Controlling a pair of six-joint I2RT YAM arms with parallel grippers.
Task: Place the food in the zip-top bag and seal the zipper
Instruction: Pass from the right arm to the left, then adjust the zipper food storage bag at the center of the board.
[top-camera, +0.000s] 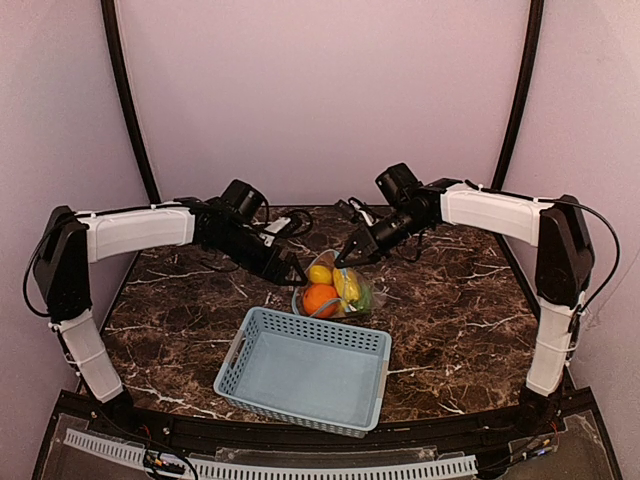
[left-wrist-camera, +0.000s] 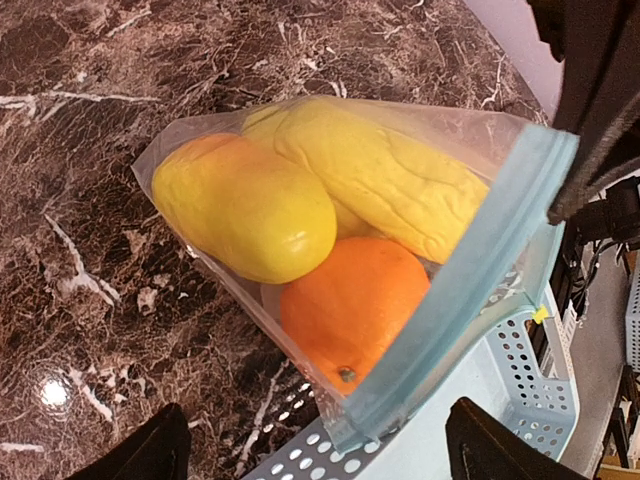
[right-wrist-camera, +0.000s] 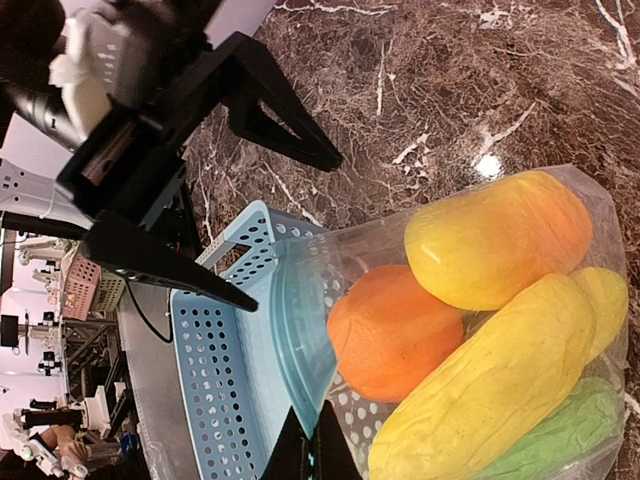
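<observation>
The clear zip-top bag (top-camera: 337, 287) sits at the table's middle, against the basket's far rim. Inside it are an orange (right-wrist-camera: 395, 335), two yellow fruits (right-wrist-camera: 500, 240) (right-wrist-camera: 490, 390) and a green pod (right-wrist-camera: 560, 440). The light blue zipper (left-wrist-camera: 470, 270) runs along the bag's mouth, and I cannot tell whether it is pressed closed. My right gripper (right-wrist-camera: 312, 440) is shut on one end of the zipper; it is also in the top view (top-camera: 347, 258). My left gripper (left-wrist-camera: 318, 428) is wide open with its fingers either side of the zipper's other end, touching nothing; the top view (top-camera: 293, 272) shows it too.
A light blue perforated basket (top-camera: 305, 370) stands just in front of the bag, and the bag's lower corner hangs over its rim (left-wrist-camera: 330, 445). The table is dark marble (top-camera: 450, 300). Both arms reach in from the sides and meet over the bag.
</observation>
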